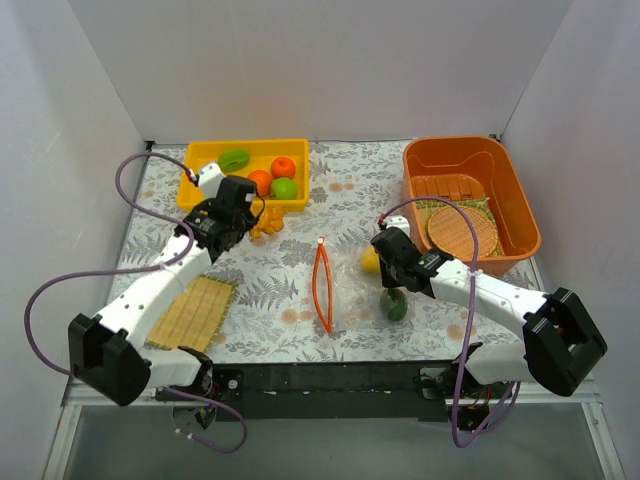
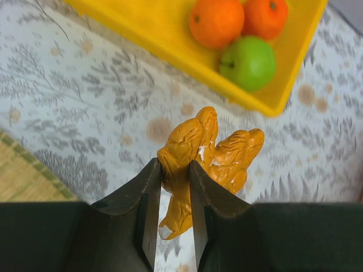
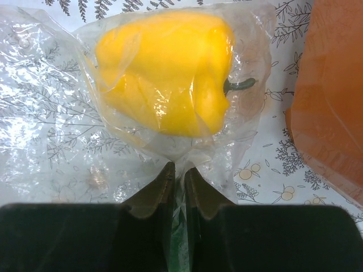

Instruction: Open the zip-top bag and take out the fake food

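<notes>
1. At the far-left side of the table [image 1: 330, 205], the left arm runs diagonally from its base at the near-left corner, up and right. It passes the far corner of the straw mat [image 1: 195, 312], and the wrist ends just short of the yellow tray [image 1: 215, 152].
2. The left gripper [image 2: 174, 173] points at the tray's near wall with its fingers narrow, clamped on one lobe of the tan-brown lumpy piece [image 2: 227, 156]. The rest of the piece sticks out past the tips.
3. That piece is just outside the tray on the near side. It is held well above the patterned cloth.
4. The tray holds two orange balls [image 2: 216, 21], a bright green ball [image 2: 248, 62] and a light green piece [image 1: 235, 158].
5. The right arm starts at the near-right corner. Its forearm runs left and slightly away, and the wrist is mid-table beside the orange bin [image 1: 520, 215].
6. The right gripper [image 3: 178, 173] has its fingers almost together, pinching clear film of the zip-top bag [image 3: 45, 102].
7. The bag lies mid-table between the two grippers. Its zip strip [image 1: 328, 322] is spread into a narrow loop on the side away from the right gripper.
8. The yellow piece [image 3: 164, 73] is inside the bag, wrapped in film just beyond the right fingertips.
9. The dark green piece [image 1: 396, 307] is just on the near side of the right gripper. I can't tell whether it is in or out of the bag.
</notes>
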Robot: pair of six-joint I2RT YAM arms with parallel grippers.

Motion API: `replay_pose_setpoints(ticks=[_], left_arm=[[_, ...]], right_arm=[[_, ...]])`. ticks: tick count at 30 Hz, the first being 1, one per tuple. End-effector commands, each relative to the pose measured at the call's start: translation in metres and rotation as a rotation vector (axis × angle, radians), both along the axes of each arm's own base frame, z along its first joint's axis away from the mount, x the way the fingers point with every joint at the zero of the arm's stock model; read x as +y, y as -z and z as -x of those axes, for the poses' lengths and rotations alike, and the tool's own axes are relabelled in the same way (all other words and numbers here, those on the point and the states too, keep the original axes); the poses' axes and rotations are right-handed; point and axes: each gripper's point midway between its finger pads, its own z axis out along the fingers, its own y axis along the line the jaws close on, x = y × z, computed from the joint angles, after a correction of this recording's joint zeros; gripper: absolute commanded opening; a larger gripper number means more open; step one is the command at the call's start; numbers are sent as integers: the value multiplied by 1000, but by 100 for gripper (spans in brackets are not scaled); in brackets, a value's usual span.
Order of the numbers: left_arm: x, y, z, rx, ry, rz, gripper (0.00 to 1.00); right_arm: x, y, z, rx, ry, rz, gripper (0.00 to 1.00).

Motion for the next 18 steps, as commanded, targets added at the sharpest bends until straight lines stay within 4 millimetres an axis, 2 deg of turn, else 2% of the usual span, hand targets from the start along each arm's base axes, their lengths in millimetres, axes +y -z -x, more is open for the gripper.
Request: replay_pose_setpoints(ticks=[1, 2, 3, 4, 5, 6, 7, 8, 9, 10, 11, 12, 13, 14, 15, 17, 18], left_arm=[[26, -25, -69, -85, -86, 15, 0], [44, -26, -84, -87, -140, 24, 0], [51, -8, -99, -47, -163, 15, 0], [56, -18, -115, -82, -191, 35, 0], [73, -16, -126, -85, -229, 40, 0], [80, 3, -140, -49, -248, 45, 0], [86, -7, -154, -82, -269, 61, 0], [99, 0, -162, -71, -306, 56, 0], [104, 17, -172, -41, -321, 50, 0], [108, 23, -180, -30, -326, 49, 0], [116, 19, -190, -43, -338, 58, 0], [119, 25, -195, -32, -340, 58, 0], [119, 44, -202, 7, -337, 54, 4], [121, 42, -208, 2, -328, 50, 11], [121, 49, -211, 16, -331, 43, 40], [120, 53, -211, 33, -327, 45, 64], [118, 57, -208, 43, -322, 51, 72]], right_arm=[[8, -26, -13, -60, -14, -32, 19], [7, -27, -12, -62, -17, -33, 19], [8, -29, -12, -63, -24, -39, 19], [9, -30, -12, -64, -29, -43, 19], [9, -30, -12, -67, -31, -44, 19], [11, -33, -12, -74, -41, -53, 19], [11, -34, -12, -74, -44, -55, 19], [12, -34, -12, -74, -50, -55, 19], [13, -35, -11, -75, -55, -59, 19], [13, -35, -11, -74, -61, -58, 19], [13, -35, -11, -71, -64, -55, 19], [14, -36, -11, -76, -68, -60, 19], [13, -36, -11, -77, -73, -57, 19], [14, -37, -11, -80, -76, -58, 19], [14, -38, -11, -83, -79, -63, 20], [14, -40, -11, -86, -82, -69, 21], [15, -41, -11, -90, -86, -70, 22]])
